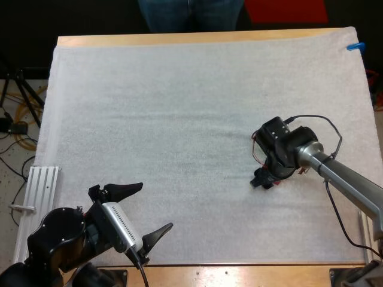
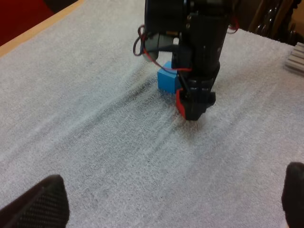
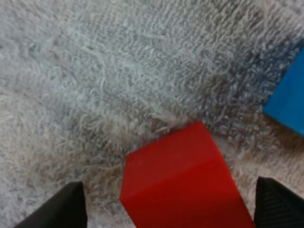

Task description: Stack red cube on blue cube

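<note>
Surface: white mat [image 1: 179, 119] on a wooden table [image 1: 179, 38]; a person's legs [image 1: 191, 15] stood at the far edge.
Left gripper [image 1: 155, 206]: spread, near left, holding nothing.
Right gripper [image 1: 263, 181]: its 2 fingers stood apart, straddling the red cube [image 3: 183, 180].
Red cube: on the mat, right side.
Blue cube [image 2: 167, 80]: just beside the red cube.

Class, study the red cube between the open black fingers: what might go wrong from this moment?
1. The small red cube sits skewed between the right gripper's open fingers, so closing may twist it.
2. The small blue cube lies close beside it; a finger could nudge it away.
</note>
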Action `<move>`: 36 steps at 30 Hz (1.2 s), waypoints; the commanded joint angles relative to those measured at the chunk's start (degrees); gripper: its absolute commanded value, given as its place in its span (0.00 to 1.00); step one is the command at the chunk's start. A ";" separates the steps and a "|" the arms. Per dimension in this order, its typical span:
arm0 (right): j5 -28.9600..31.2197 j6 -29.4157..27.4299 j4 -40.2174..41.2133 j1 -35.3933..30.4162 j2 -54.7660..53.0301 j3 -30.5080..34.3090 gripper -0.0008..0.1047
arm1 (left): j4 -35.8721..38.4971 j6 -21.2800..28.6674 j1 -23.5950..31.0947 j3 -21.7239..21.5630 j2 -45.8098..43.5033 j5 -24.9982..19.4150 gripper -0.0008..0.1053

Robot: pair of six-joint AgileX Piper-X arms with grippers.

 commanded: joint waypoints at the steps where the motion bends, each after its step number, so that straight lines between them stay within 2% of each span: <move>1: 0.05 -0.85 -0.10 -0.33 0.09 -0.60 0.66 | -0.68 -0.15 -0.18 -0.30 0.03 0.37 0.83; 5: 0.05 -1.00 0.12 -0.33 1.28 -0.60 0.65 | -0.68 -0.15 -0.18 -0.30 0.03 0.37 0.83; 8: 0.05 -1.00 0.52 -0.33 1.49 -0.60 0.52 | -0.68 -0.15 -0.18 -0.30 0.03 0.37 0.83; 10: 0.05 -1.00 0.55 -0.33 1.49 -0.60 0.34 | -0.68 -0.15 -0.18 -0.30 0.03 0.37 0.83; 13: 0.05 -0.90 0.72 -0.33 1.49 -0.60 0.25 | -0.68 -0.15 -0.18 -0.30 0.03 0.37 0.83; 23: 0.49 -0.75 5.00 -0.33 -4.10 -5.16 0.25 | -0.68 -0.15 -0.18 -0.30 0.03 0.37 0.83; 29: 5.63 -0.86 5.71 -0.76 -7.68 -8.01 0.25 | -0.68 -0.15 -0.18 -0.30 0.03 0.37 0.83; 36: 5.63 0.43 5.45 -7.11 -7.66 -8.25 0.25 | -0.68 -0.15 -0.18 -0.30 0.03 0.37 0.83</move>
